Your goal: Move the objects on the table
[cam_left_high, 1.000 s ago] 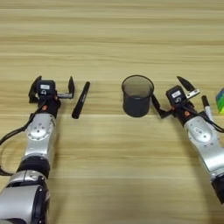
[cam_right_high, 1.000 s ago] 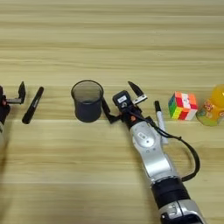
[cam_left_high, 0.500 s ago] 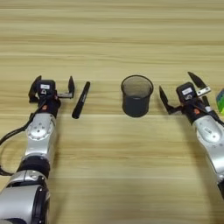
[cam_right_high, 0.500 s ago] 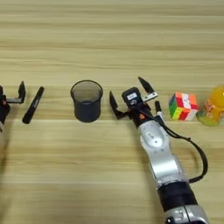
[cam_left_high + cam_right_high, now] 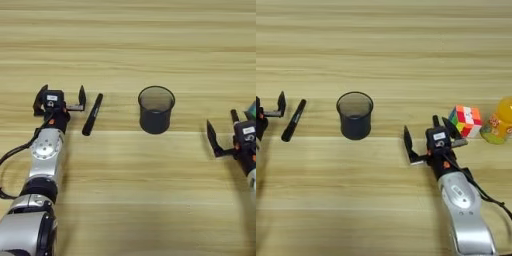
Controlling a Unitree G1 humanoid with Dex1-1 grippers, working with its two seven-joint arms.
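On the light wooden desk (image 5: 130, 45) the black mesh pen cup (image 5: 156, 109) stands upright near the middle, open mouth up, nothing touching it. To its left lies the black marker (image 5: 92, 114), flat on the planks and slightly slanted, its upper end leaning right.

The left pincer (image 5: 60, 100) sits just beside that marker, fingers spread wide apart with nothing between them; the nearer finger stands close to the marker's upper end, apart from it as far as I can tell.

The right pincer (image 5: 431, 142) hovers a little above the desk to the right of the cup, well clear of it. Its fingers are also apart, one pointing up on the left side, the other reaching toward the multicoloured puzzle cube (image 5: 467, 120). A thin dark tip shows just behind this pincer, possibly the white black-capped marker (image 5: 435, 120), though most of it is hidden by the wrist.

The cube rests just right of the pincer, and the small orange juice bottle (image 5: 498, 122) stands immediately right of the cube, near the picture's edge, its top cut off from sight.
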